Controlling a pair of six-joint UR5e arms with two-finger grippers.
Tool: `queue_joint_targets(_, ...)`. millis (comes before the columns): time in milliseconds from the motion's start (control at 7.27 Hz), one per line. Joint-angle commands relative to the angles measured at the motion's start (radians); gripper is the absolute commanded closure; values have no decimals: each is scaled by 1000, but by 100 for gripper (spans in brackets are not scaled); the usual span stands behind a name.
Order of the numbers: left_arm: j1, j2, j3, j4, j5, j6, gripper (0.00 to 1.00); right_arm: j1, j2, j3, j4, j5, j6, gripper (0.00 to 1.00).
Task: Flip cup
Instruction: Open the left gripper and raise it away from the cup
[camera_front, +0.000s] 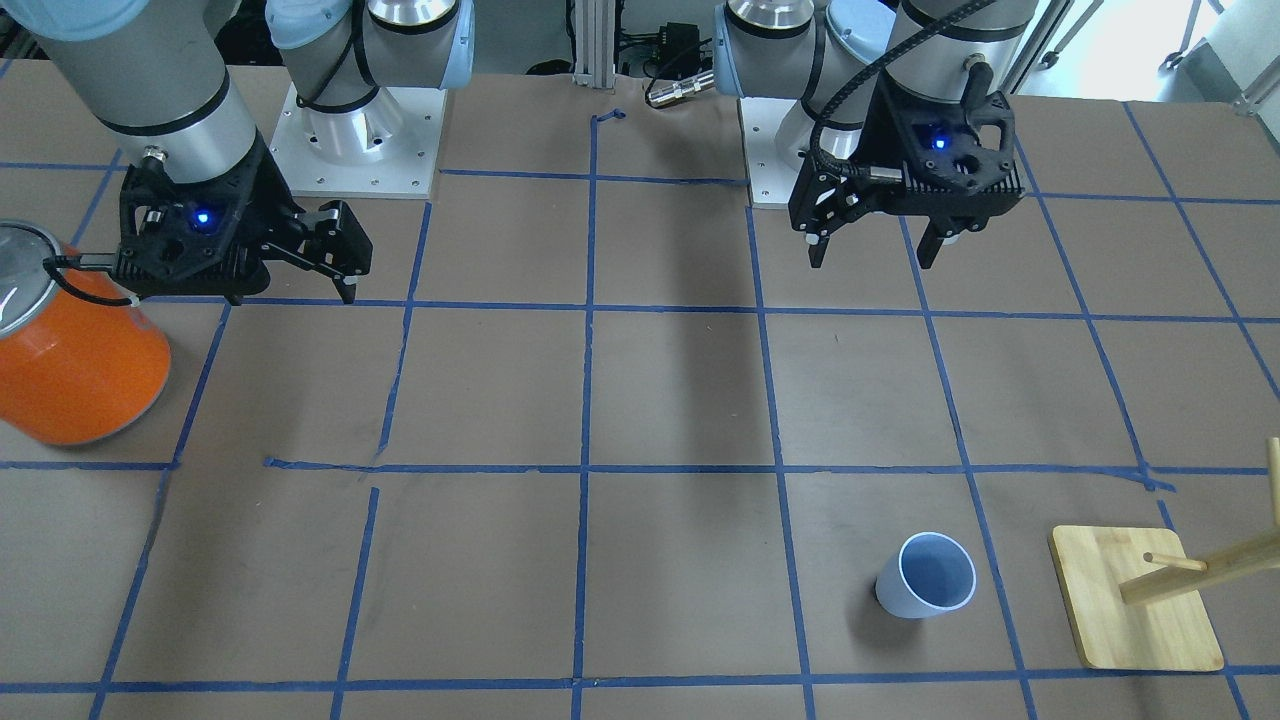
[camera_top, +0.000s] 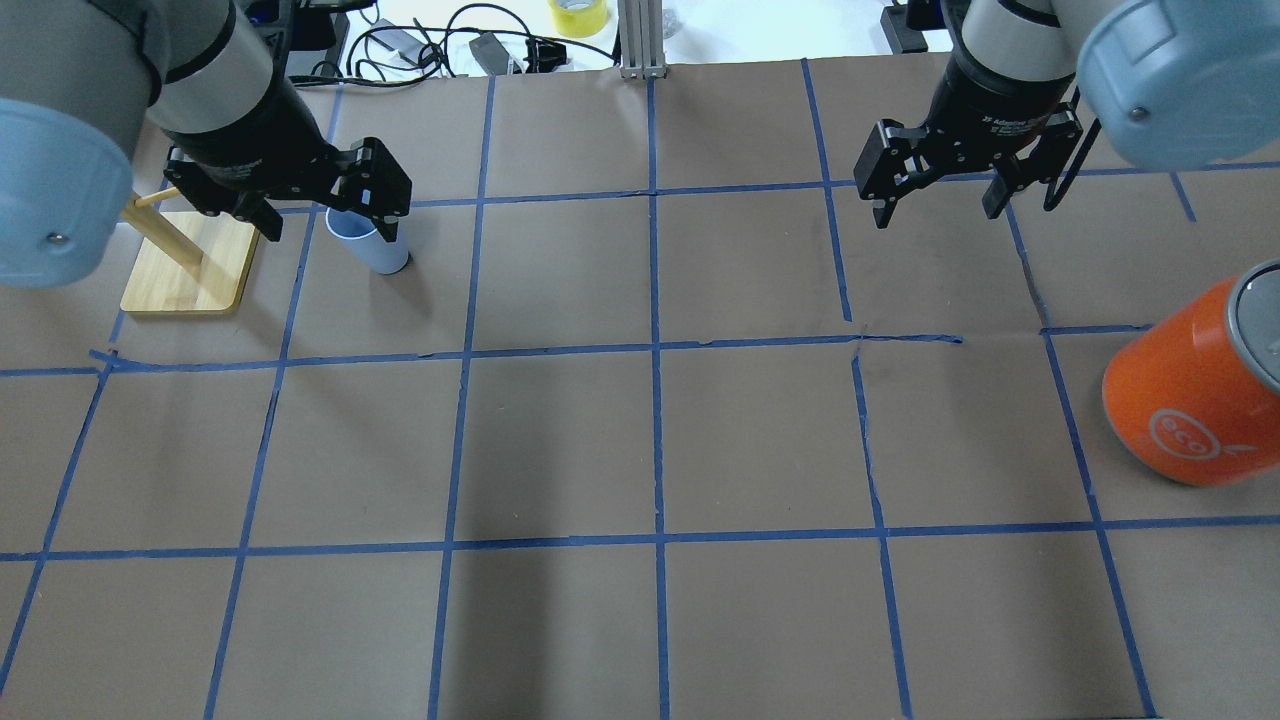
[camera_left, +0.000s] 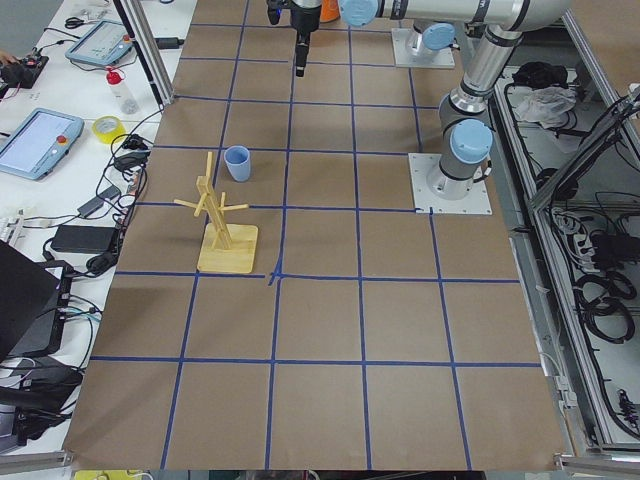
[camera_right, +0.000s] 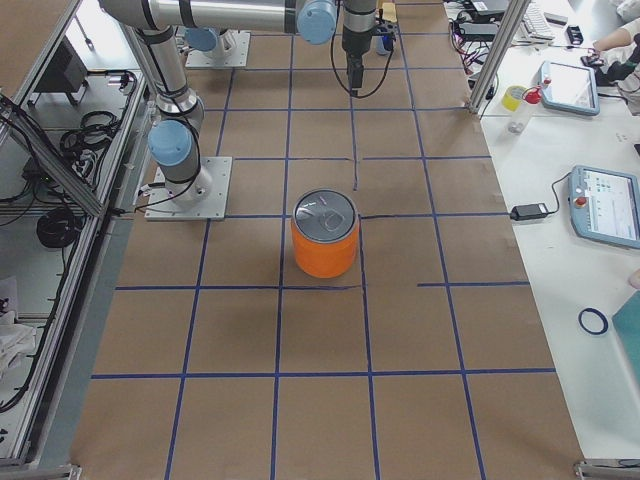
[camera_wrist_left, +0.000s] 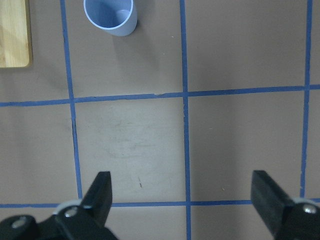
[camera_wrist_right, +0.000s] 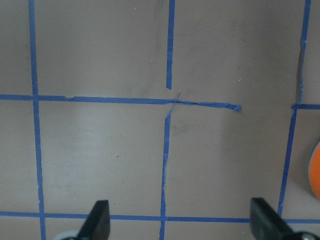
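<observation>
Brown paper crossed with blue tape is covering the table (camera_top: 760, 440), with the orange canister (camera_front: 70, 370) sitting upright at the robot's right end and the wooden peg rack (camera_front: 1120, 610) standing toward its left end. Left gripper (camera_wrist_left: 182, 200) and right gripper (camera_top: 938, 212) are both hanging above the paper, jaws spread wide, gripping nothing and touching nothing. The cup (camera_front: 925, 578) is standing rim-up on the paper just beside the rack's base, on the left arm's side, lying clear of the left gripper's fingers (camera_wrist_left: 100, 192).
</observation>
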Motion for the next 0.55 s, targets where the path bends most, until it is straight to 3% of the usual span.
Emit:
queue_joint_targets(0,-4,-35,73,-33,-9,-7,0,0,-1,-1,19,-2,0,0)
queue_joint_targets(275,25,-124,218,-90,-8,-7,0,0,-1,-1,21,-21,3,0)
queue_joint_targets(413,25,-131,222,-131,-12,-8,0,0,-2,-1,22,-66,0,0)
